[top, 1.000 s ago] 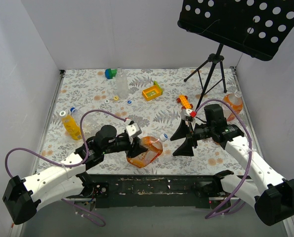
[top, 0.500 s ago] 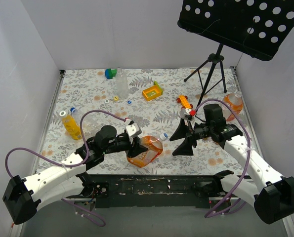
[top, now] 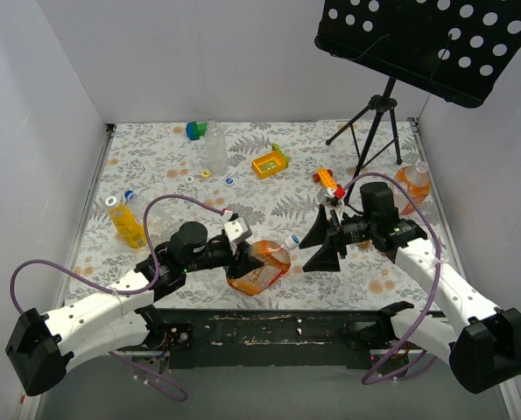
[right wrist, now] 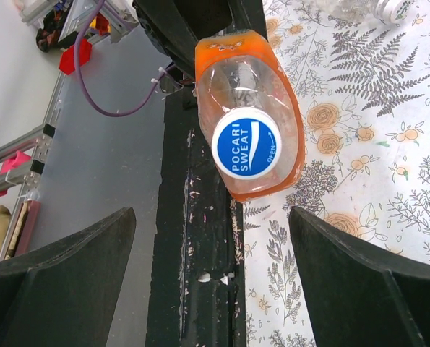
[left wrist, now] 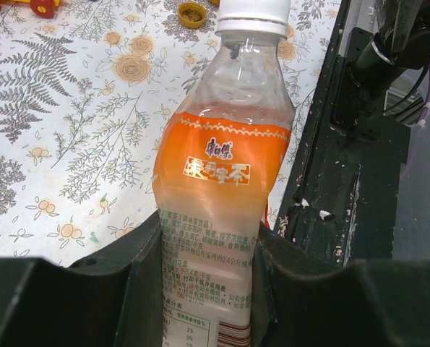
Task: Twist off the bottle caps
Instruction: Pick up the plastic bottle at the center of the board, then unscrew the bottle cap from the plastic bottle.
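Observation:
My left gripper (top: 242, 262) is shut on a clear bottle with an orange label (top: 260, 268), held tilted near the table's front edge with its cap pointing right. In the left wrist view the bottle (left wrist: 225, 166) sits between both fingers, its white cap (left wrist: 252, 16) at the top. My right gripper (top: 318, 244) is open, just right of the cap (top: 291, 242). In the right wrist view the blue-and-white cap (right wrist: 246, 142) faces the camera ahead of the wide-open gripper (right wrist: 212, 217), not between the fingers. Other bottles stand at the left (top: 124, 220), back (top: 216, 147) and right (top: 413, 186).
Loose caps (top: 206, 173) lie near the back bottle. A yellow toy tray (top: 270, 163), a green-and-blue block (top: 195, 130) and an orange toy car (top: 328, 182) lie further back. A music stand's tripod (top: 378, 122) stands at the back right. The black front rail (right wrist: 200, 238) is below my right gripper.
My right gripper has moved a little left, closer to the cap of the held bottle. The left gripper and bottle have barely shifted.

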You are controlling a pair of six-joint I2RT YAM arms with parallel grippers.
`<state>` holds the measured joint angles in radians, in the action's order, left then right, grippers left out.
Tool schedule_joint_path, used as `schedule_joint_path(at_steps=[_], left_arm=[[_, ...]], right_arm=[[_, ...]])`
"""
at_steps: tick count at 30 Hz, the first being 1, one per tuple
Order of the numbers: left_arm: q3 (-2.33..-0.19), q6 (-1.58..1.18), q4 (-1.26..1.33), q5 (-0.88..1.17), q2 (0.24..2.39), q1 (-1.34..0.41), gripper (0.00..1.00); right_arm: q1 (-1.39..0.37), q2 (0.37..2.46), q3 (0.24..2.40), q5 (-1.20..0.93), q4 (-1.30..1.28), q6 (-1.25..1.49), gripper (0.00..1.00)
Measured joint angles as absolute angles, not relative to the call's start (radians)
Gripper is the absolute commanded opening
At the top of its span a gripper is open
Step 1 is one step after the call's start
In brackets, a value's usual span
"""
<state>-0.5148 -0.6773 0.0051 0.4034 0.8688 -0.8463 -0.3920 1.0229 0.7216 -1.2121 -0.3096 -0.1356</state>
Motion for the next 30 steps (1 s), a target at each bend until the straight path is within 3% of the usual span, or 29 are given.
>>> schedule_joint_path(at_steps=[30], left_arm=[[-0.514, -0.657, 0.031, 0.435, 0.896, -0.847, 0.00]], right_arm=[[-0.391, 1.024, 0.665, -1.183, -0.158, 0.076, 0.94]])
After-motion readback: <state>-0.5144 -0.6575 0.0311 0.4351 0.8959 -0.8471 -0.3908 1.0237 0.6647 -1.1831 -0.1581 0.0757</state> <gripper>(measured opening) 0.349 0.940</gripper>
